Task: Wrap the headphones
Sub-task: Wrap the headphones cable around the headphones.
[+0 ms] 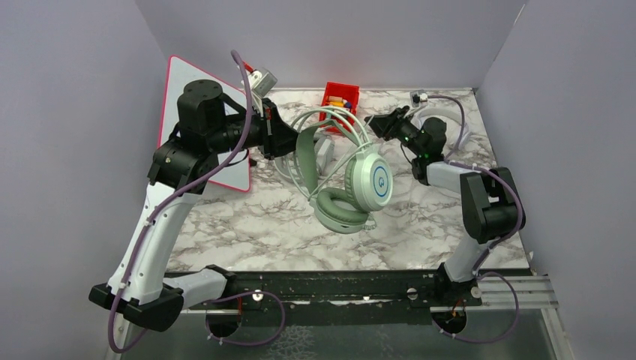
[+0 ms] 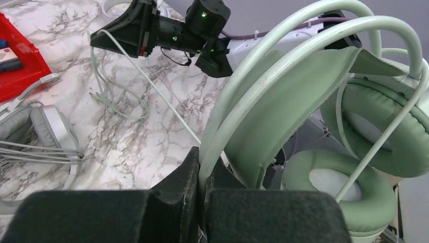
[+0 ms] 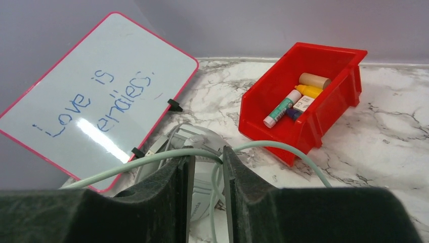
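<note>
The mint-green headset [image 1: 352, 180] hangs in the air over the middle of the table, tilted, with both ear cups [image 2: 344, 187] low. My left gripper [image 1: 281, 136] [image 2: 205, 164] is shut on its thin headband hoop. Its mint cable [image 3: 126, 164] lies across the tips of my right gripper [image 1: 379, 124] [image 3: 205, 154], which is open, and one loop drops into the gap. The grey-white headset [image 1: 322, 154] [image 2: 45, 126] lies on the marble under the green one. The plain white headset [image 1: 454, 120] rests at the back right, behind my right arm.
A red bin [image 1: 341, 94] [image 3: 324, 111] of markers and small items stands at the back centre. A pink-edged whiteboard [image 1: 191, 97] [image 3: 91, 101] leans on the left wall. Loose loops of thin cable [image 2: 116, 96] lie on the marble between the grippers.
</note>
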You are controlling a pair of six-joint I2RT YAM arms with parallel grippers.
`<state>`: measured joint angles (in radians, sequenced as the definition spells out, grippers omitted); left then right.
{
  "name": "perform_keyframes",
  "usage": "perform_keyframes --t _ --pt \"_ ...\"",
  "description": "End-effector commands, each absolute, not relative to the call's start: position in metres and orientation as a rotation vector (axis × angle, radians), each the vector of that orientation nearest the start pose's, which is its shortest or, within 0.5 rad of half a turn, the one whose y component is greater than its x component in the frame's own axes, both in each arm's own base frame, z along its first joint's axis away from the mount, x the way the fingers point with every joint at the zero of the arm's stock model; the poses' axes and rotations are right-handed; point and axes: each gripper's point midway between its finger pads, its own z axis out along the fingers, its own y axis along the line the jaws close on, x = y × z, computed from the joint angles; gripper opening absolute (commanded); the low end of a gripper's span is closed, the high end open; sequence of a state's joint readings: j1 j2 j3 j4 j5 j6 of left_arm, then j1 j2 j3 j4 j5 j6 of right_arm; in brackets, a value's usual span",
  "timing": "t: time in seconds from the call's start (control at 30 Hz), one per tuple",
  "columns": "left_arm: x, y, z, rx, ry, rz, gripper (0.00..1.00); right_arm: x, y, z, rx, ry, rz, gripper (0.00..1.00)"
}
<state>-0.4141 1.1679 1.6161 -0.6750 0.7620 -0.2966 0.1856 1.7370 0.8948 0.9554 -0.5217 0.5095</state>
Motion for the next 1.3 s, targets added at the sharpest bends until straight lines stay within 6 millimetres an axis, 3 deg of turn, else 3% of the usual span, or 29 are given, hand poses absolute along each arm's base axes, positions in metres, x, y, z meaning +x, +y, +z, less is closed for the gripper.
perform_keyframes --t 0.0,0.23,0.4,0.53,0.7,0.93,1.1,1.2,1.27 --pt "0.187 -0.237 0.466 0.723 1.663 -1.254 0.00 0.477 0.184 0.239 -0.146 1.428 0.912 0.28" --pt "0.203 -0.233 0.434 0.693 1.768 -1.166 0.00 0.475 0.159 0.257 -0.212 1.464 0.809 0.01" --pt "0.224 -0.230 0.390 0.658 1.900 -1.079 0.00 0.459 0.146 0.277 -0.299 1.494 0.777 0.00" --pt "0.241 -0.221 0.353 0.638 2.020 -0.947 0.00 0.453 0.141 0.299 -0.360 1.530 0.732 0.00" --pt "0.264 -0.202 0.320 0.561 2.128 -0.752 0.00 0.447 0.140 0.322 -0.434 1.621 0.699 0.00" --pt "0.304 -0.171 0.291 0.403 2.216 -0.450 0.00 0.421 0.149 0.337 -0.516 1.780 0.795 0.00" --pt "0.331 -0.162 0.282 0.329 2.217 -0.309 0.00 0.397 0.162 0.357 -0.564 1.809 0.918 0.00" --pt "0.342 -0.165 0.281 0.329 2.206 -0.277 0.00 0.387 0.172 0.367 -0.603 1.803 0.982 0.00" --pt "0.344 -0.175 0.277 0.377 2.212 -0.310 0.00 0.393 0.173 0.368 -0.589 1.827 0.957 0.00"
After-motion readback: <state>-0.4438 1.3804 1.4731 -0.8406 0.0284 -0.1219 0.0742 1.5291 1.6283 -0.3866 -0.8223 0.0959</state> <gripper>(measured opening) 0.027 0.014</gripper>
